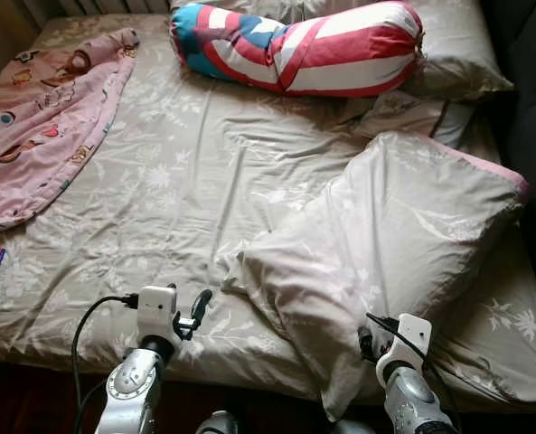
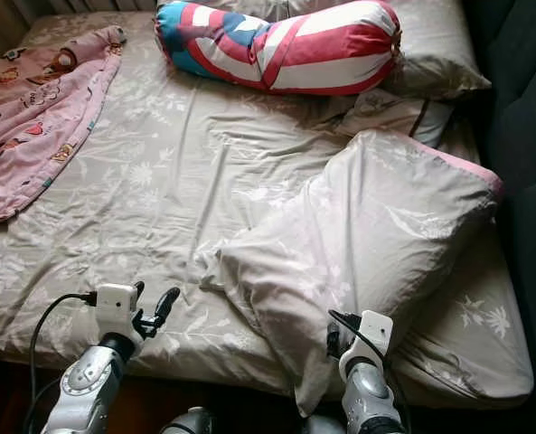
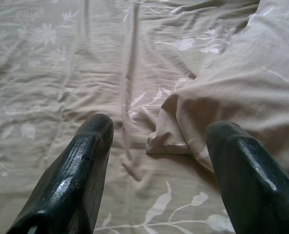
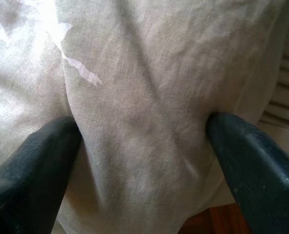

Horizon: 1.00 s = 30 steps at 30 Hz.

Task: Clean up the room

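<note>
two grippers at bed [image 1: 186,181] near edge: right gripper [image 4: 144,146] fingers spread against grey pillow [image 1: 385,244] at near right corner; left gripper [image 3: 156,161] fingers apart, beside pillow corner.

beige leaf-print cotton-like bed sheet [image 1: 186,181]: matt, creased | large beige cloth pillow [image 1: 385,244]: soft, matt, wrinkled | red-white-blue striped cloth bolster [image 1: 304,50]: smooth | pink cartoon-print blanket [image 1: 42,117]: matt fabric | black gripper fingers [image 3: 76,180]: finely textured, faint sheen
</note>
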{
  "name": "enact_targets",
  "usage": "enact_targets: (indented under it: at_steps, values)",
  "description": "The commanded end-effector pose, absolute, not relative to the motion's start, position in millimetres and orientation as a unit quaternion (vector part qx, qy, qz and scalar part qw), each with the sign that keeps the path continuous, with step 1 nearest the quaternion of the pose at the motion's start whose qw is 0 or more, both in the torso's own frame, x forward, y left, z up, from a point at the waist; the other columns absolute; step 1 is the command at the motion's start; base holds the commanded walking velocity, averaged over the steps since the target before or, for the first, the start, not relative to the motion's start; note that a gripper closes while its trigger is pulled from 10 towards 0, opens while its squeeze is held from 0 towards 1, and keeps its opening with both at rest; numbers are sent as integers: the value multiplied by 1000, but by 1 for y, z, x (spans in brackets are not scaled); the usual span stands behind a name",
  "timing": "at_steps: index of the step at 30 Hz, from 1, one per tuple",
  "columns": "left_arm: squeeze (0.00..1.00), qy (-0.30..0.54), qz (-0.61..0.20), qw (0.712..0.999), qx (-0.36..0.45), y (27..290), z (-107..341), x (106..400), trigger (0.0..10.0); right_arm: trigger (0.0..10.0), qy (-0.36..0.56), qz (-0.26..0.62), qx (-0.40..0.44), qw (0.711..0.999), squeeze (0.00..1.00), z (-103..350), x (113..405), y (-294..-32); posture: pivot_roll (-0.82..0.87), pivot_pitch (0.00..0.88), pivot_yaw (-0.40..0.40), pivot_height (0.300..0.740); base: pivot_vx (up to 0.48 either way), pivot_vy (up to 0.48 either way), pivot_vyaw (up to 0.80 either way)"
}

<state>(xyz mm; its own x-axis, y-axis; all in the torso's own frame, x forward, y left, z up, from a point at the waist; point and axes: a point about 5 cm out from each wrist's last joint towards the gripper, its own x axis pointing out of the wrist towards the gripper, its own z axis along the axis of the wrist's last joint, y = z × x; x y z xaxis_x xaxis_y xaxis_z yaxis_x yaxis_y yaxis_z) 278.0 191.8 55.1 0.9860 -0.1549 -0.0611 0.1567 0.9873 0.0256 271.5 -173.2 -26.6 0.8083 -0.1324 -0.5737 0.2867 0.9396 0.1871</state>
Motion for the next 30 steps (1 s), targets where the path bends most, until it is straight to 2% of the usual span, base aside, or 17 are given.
enact_targets:
  at_steps: [1,14,15,17,18,30]
  values:
    - [0,52,-85,995,21,195,47,269,10000,10000,330,-102,142,928,0,-41,257,-164,131,367,122,740,0,0,0]
    - [0,71,-124,988,53,191,46,255,10000,10000,354,-86,153,919,0,-50,246,-155,167,385,160,740,0,0,0]
    - [0,71,-123,988,53,192,47,254,10000,4980,355,-86,153,918,0,-51,245,-155,173,389,165,740,0,0,0]
    - [0,72,-123,988,52,192,48,252,10000,4980,359,-85,148,917,0,-52,242,-156,175,390,166,740,0,0,0]
    - [0,73,-123,988,53,193,48,252,10000,0,360,-87,151,916,0,-53,241,-156,177,391,167,740,0,0,0]
    - [0,81,-124,987,57,195,47,249,10000,0,366,-82,151,915,0,-55,237,-153,183,394,168,740,0,0,0]
